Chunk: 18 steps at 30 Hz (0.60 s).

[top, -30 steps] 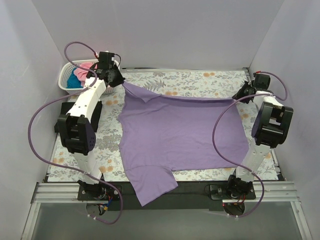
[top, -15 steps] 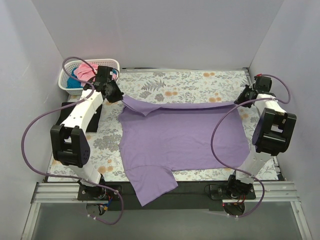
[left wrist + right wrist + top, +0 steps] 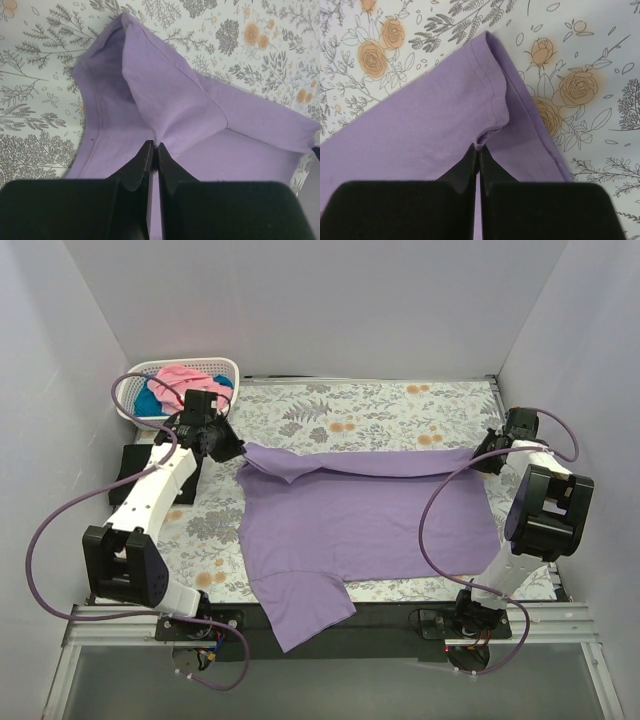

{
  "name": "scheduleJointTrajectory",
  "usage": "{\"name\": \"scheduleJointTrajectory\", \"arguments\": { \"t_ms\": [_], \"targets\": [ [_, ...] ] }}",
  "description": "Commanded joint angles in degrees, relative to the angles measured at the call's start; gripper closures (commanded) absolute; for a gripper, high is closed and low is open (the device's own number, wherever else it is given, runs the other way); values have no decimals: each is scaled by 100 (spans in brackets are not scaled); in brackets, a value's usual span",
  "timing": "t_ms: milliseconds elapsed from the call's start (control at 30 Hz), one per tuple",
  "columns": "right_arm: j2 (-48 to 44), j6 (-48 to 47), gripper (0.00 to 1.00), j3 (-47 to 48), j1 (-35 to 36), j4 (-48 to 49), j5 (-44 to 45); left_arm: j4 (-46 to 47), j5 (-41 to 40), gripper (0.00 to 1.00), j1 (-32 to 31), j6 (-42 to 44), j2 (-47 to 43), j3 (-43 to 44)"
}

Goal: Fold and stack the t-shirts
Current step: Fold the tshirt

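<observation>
The left gripper (image 3: 152, 145) is pinched tight on a bunched fold of the lavender t-shirt (image 3: 165, 110), its black fingers meeting with only fabric between them. The right gripper (image 3: 478, 147) is likewise clamped, on a stitched hem corner at the shirt's opposite end. Between them the shirt's far edge is doubled over toward the middle of the floral cloth (image 3: 380, 405). The rest lies flat on that cloth, and what seems a sleeve hangs past the cloth's near edge.

This looks like the first fold. To do it well, both arms should travel at an even pace and height, holding the edge taut so the crease runs straight across the cloth, and lay it down before letting go.

The wrist views show each pinch and the stitching, which are too small to read from overhead. Only the overhead view shows the whole shirt, the overhanging sleeve, and the white lattice basket (image 3: 135, 412) off the cloth's far-left corner, holding a pink shirt (image 3: 180, 373) and a teal shirt (image 3: 158, 400).
</observation>
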Motion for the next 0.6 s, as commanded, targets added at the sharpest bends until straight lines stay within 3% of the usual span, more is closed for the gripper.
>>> {"name": "scheduleJointTrajectory", "arguments": {
  "t_ms": [0, 567],
  "targets": [
    [-236, 49, 99, -95, -20, 58, 126, -29, 314, 100, -70, -77, -361, -231],
    [-218, 40, 99, -96, -20, 41, 144, -266, 639, 100, -360, -603, -1125, -636]
  ]
}}
